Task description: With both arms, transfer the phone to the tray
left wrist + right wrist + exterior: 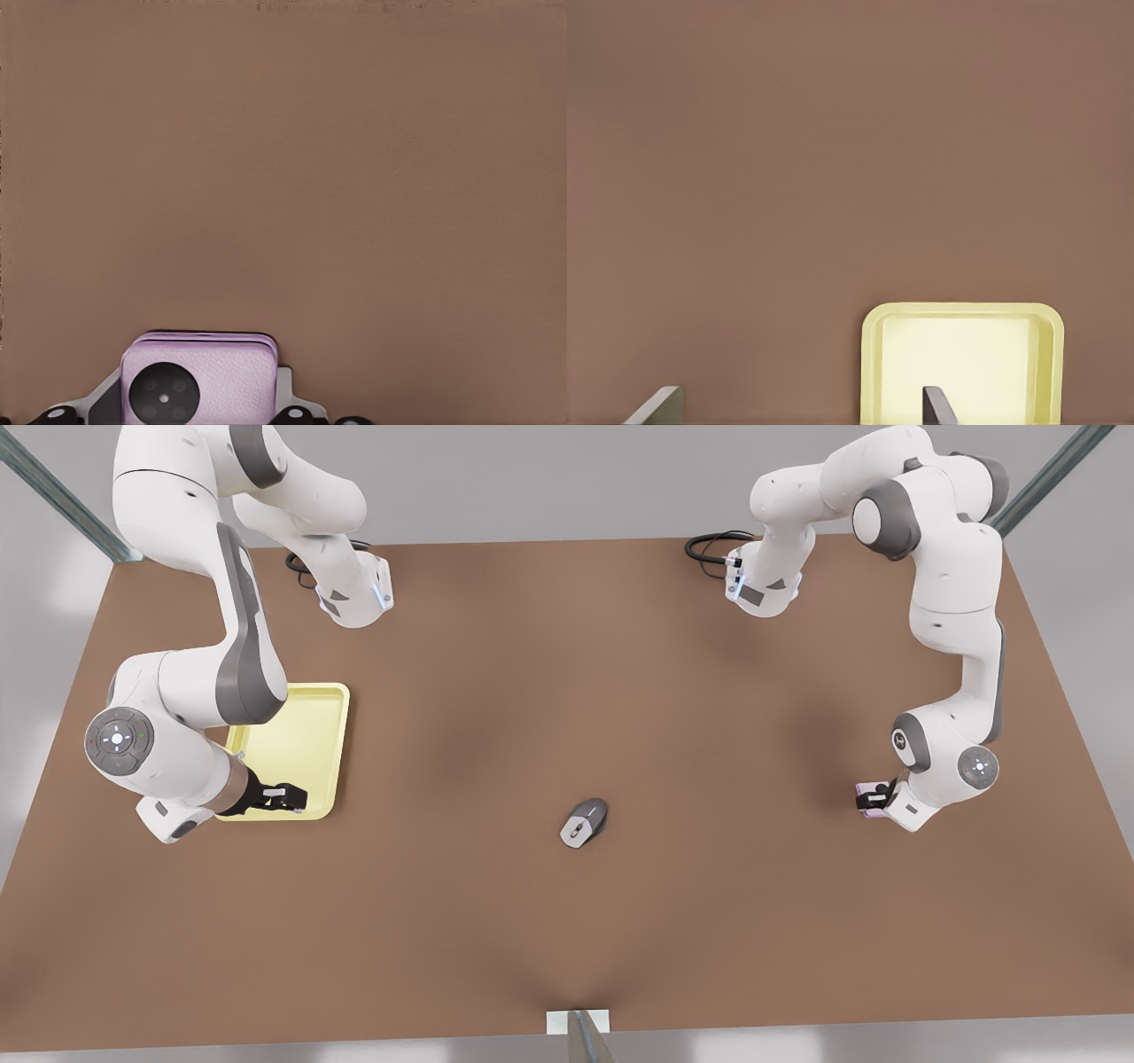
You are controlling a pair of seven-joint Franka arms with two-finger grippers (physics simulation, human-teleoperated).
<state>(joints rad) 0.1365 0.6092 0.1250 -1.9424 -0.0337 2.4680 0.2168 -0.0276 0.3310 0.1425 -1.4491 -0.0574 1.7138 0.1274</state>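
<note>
The pale pink phone [869,789] with its black camera circle is near the table's edge at the front view's right. My left gripper [873,799] is shut on it. In the left wrist view the phone [226,372] sits between the two fingers [285,390], just over the brown table. The pale yellow tray [310,731] lies at the front view's left. My right gripper [288,797] hangs open over the tray's near corner with nothing in it. In the right wrist view the fingertips [930,403] stand wide apart and the tray [966,354] lies beyond them.
A grey-and-silver computer mouse [585,821] lies near the table's middle, between the two grippers. The brown table [567,691] is bare around it. Both arm bases stand at the far edge with black cables [709,549].
</note>
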